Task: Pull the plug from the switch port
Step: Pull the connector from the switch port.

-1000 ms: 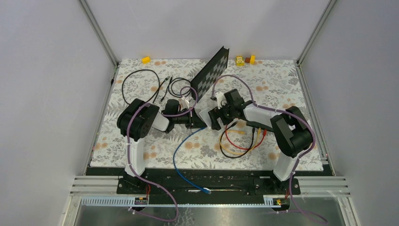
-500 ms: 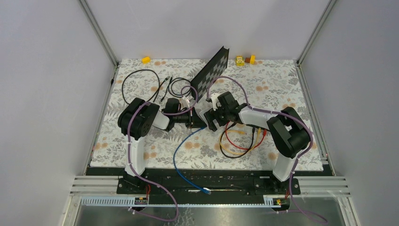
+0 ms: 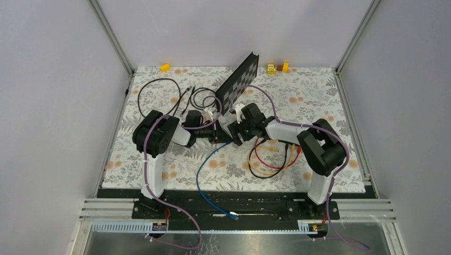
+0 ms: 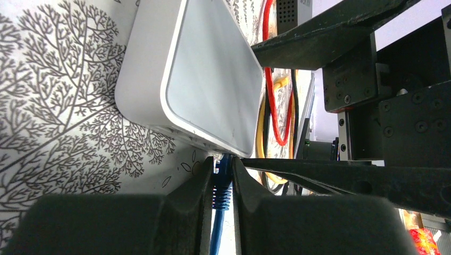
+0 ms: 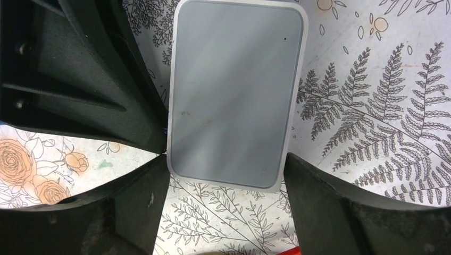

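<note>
Right, here we go: my left pincer is closed on the plug, the blue one. One finger presses each side of it, right where it enters the narrow edge of the switch. The plug sits in its port, hard up against the casing.

The switch is the pale box with a white rim and a flat grey top. It lies flat on the floral mat.

Over to my right pincer: it straddles the switch across its width and is closing on it. One dark finger is at each long edge, at the end nearest my wrist camera. The rest of the grey top runs clear beyond the fingertips.

From above, my two pincers meet nose to nose in the middle of the mat. The switch is almost hidden between them; only a sliver of white shows. They sit just in front of the low end of the checkered board, which stands tilted toward the back wall.

The blue cable curves from the plug down to the near edge of the table.

A red cable loops on the mat under my right forearm, together with a yellow and a black one. A black vented casing shows at the top edge of my left wrist view, but too little is in view to say more.
</note>
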Tool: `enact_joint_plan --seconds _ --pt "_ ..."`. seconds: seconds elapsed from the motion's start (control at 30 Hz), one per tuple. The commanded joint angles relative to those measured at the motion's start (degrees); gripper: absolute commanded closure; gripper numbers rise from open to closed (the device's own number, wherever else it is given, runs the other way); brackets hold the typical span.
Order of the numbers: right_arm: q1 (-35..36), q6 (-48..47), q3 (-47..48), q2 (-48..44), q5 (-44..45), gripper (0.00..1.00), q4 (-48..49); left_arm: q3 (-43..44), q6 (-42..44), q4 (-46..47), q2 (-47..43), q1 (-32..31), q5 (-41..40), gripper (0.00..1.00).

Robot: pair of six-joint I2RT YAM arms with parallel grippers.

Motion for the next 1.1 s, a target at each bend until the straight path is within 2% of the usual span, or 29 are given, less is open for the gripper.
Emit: enact_joint_plan --seconds 0.0,0.2,0.33,0.4,0.5,0.73,0.83,1.07 --pt "0.4 2.1 -0.1 2.8 1.8 0.20 -1.6 -1.8 2.2 -4.1 1.0 -0.1 -3.4 1.00" --pt "0.3 2.2 -0.4 2.8 2.3 0.33 -1.8 -1.7 2.5 -4.1 1.0 0.0 -3.3 1.00" --pt "0.3 2.3 -0.5 2.7 3.7 0.37 -2.0 -1.7 2.7 -4.3 0.9 0.0 -3.3 1.00" --pt "0.3 2.3 -0.5 2.5 4.1 0.34 -2.2 -1.7 2.6 -4.3 0.9 0.0 -3.3 1.00" --pt "0.3 4.0 -0.6 2.4 3.9 0.23 -2.1 -1.7 2.6 -4.1 1.0 -0.1 -3.2 1.00" --pt "0.4 4.2 -0.4 3.2 3.9 0.25 -2.1 -1.7 2.4 -3.9 1.3 -0.1 -3.0 1.00" --pt "0.3 4.0 -0.4 3.2 4.7 0.30 -2.2 -1.7 2.5 -3.9 1.2 0.0 -2.9 1.00" --pt "0.3 3.2 -0.4 2.4 5.7 0.50 -2.7 -1.8 2.9 -3.4 1.1 0.0 -2.7 1.00"
